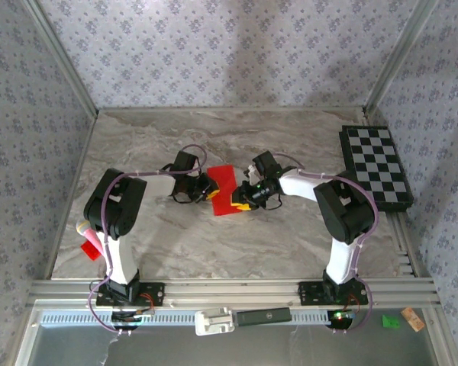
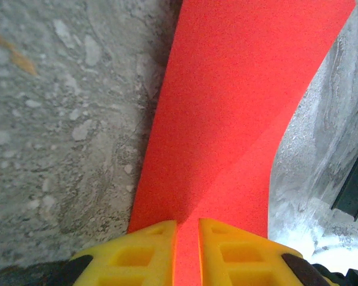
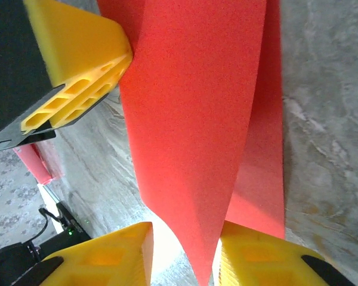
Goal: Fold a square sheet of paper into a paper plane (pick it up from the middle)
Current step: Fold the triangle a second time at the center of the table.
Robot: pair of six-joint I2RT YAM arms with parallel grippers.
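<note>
The square sheet of paper, bright red and folded into a narrower creased shape, lies mid-table between both grippers. My left gripper reaches in from the left. In the left wrist view its yellow fingers stand almost together, and the left gripper is still slightly open around the near edge of the red sheet. My right gripper comes in from the right. It stands open, and a raised pointed flap of the paper hangs down between its spread fingers. The left arm's yellow finger shows beyond the flap.
A black-and-white chequered board lies at the table's right edge. A small red scrap sits near the left arm's base, by the left wall. Patterned walls close in the marble table on three sides.
</note>
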